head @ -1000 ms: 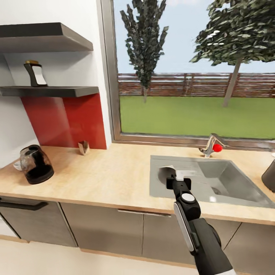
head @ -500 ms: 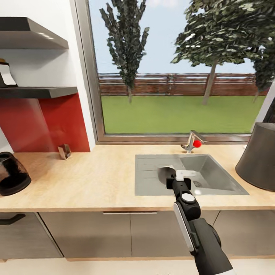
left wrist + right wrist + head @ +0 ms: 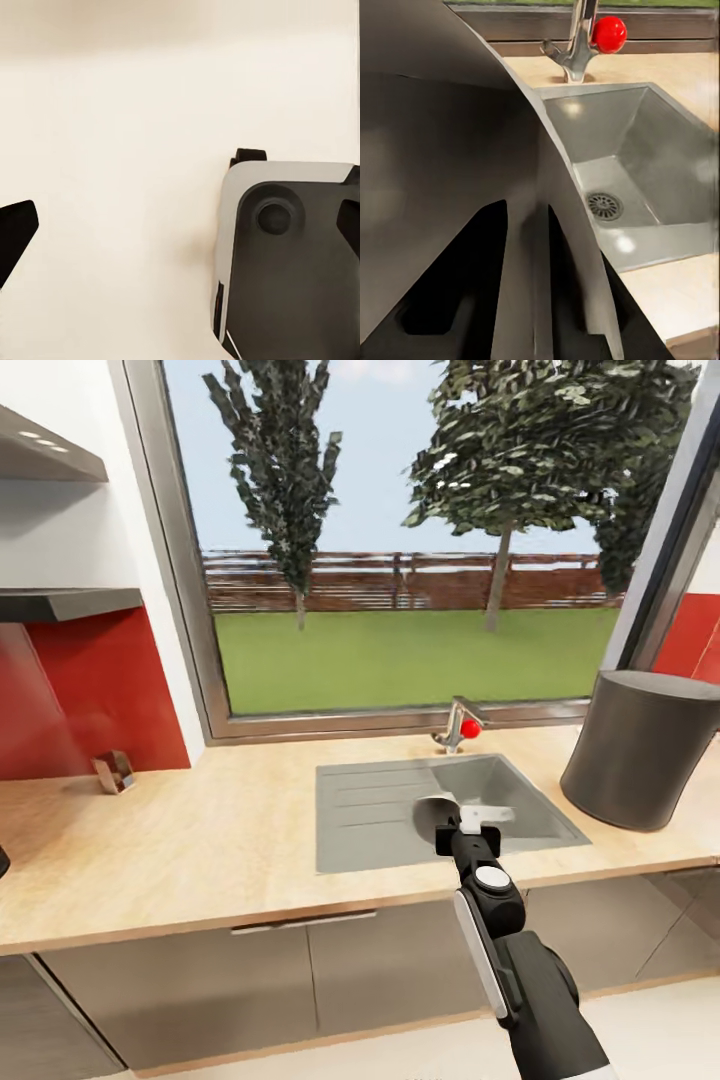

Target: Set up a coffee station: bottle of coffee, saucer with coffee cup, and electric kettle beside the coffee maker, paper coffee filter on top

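Observation:
My right gripper (image 3: 447, 828) hangs over the front of the sink, shut on the paper coffee filter (image 3: 436, 811), a pale grey-white cone. In the right wrist view the filter (image 3: 450, 150) curves between the two dark fingers (image 3: 457, 300). The coffee maker (image 3: 640, 750), a tall dark grey body, stands on the kitchen countertop (image 3: 200, 840) right of the sink. The kitchen shelf (image 3: 70, 603) shows at the left edge; the bottle of coffee is out of view. My left gripper (image 3: 180, 232) is open over pale floor, beside the robot's base (image 3: 292, 262).
A steel sink (image 3: 400, 800) with a red-knobbed tap (image 3: 458, 726) is set into the worktop below the window. A small metal holder (image 3: 113, 771) stands by the red backsplash. A higher shelf (image 3: 45, 455) hangs above. Grey cabinet fronts (image 3: 250, 970) run beneath.
The whole view has swung right, so the camera moved: the kettle and the jar on the shelf slid out at the left, the coffee maker came in. My right gripper still holds the filter.

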Available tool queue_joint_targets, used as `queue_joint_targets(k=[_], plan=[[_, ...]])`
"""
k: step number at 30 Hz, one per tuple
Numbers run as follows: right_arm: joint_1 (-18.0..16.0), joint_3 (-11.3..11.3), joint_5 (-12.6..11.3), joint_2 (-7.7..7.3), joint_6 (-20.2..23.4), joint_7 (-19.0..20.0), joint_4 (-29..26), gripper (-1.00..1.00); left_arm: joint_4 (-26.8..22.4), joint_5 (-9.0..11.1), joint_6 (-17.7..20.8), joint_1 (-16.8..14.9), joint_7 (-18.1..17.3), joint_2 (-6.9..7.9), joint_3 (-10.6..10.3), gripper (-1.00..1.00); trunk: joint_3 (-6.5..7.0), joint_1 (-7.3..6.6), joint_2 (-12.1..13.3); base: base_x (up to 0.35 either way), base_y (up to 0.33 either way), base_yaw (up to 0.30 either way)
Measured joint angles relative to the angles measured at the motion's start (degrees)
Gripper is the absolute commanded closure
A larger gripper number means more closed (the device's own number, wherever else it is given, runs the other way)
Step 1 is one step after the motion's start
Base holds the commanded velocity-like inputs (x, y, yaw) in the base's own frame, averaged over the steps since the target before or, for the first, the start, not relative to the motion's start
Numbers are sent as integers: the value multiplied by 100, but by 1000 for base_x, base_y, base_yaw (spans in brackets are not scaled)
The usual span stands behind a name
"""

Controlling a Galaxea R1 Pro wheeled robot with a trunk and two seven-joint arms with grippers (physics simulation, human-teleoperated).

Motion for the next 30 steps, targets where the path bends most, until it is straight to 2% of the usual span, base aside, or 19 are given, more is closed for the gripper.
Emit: queue_joint_targets(k=[30], plan=[[0,0,8,0,0,0,0,100,3,4,0,0,4,0,0,-100,0,0,0,0,0,-268]])
